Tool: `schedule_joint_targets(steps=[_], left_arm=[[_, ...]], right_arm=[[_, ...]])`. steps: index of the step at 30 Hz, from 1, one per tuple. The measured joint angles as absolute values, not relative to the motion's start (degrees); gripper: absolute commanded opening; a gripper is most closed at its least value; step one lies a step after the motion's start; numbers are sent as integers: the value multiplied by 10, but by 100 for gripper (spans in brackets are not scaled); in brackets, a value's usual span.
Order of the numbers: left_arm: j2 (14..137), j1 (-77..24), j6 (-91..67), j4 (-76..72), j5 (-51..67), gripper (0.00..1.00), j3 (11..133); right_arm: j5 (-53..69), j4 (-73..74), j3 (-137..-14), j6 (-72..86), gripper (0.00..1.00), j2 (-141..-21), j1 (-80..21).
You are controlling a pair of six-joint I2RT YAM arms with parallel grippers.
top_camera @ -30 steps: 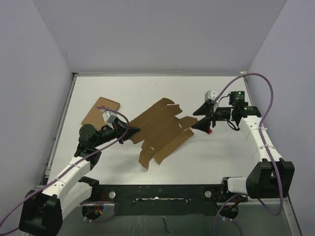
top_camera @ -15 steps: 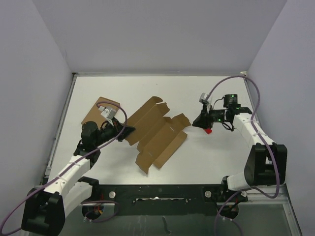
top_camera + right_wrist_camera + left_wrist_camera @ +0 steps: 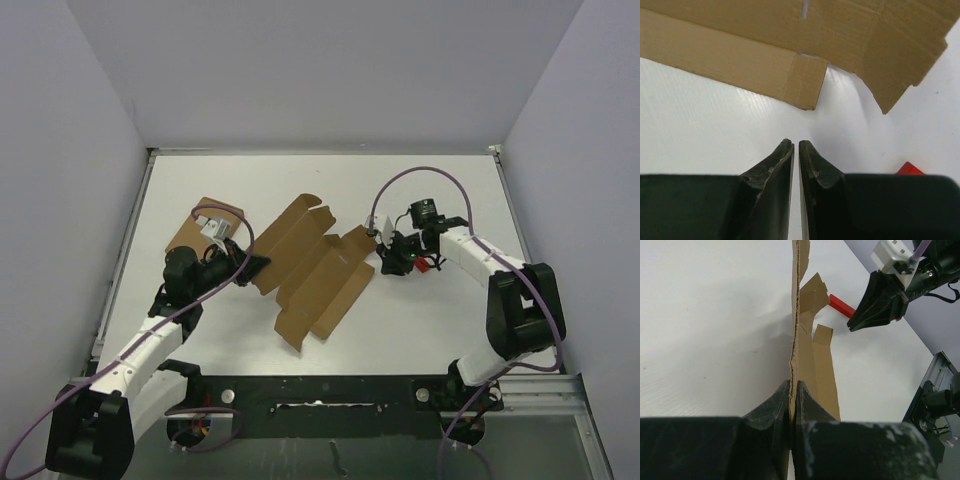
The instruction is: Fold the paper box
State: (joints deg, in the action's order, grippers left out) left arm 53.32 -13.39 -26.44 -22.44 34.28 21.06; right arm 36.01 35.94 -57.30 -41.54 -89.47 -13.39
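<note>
The paper box is an unfolded brown die-cut sheet lying mid-table, its left side lifted. My left gripper is shut on the sheet's left edge. In the left wrist view the sheet stands edge-on, clamped between the jaws of that gripper. My right gripper hovers at the sheet's right flap. In the right wrist view its jaws are nearly together with nothing between them. They stand a short way from the sheet's flaps, over bare table.
A small red block lies just right of the right gripper and also shows as a red block in the right wrist view. A wider, flat cardboard rectangle lies behind the left arm. Walls close in the table on three sides.
My right arm has come down at the sheet's right flap, and its jaws have closed. The left gripper and the sheet have shifted slightly left.
</note>
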Motion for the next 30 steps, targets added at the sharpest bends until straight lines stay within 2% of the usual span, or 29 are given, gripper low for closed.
schedule_joint_targets(steps=[16,21,30], left_arm=[[549,-134,-281,-232,350,0,210],[552,-133,-284,-235,353,0,210],[555,-133,-285,-237,354,0,210]], right_arm=[[187,262,-573,-361,12,-974,-206],[194,261,-573,-349,9,-984,-207],[283,273,-575,-360,6,-967,-211]])
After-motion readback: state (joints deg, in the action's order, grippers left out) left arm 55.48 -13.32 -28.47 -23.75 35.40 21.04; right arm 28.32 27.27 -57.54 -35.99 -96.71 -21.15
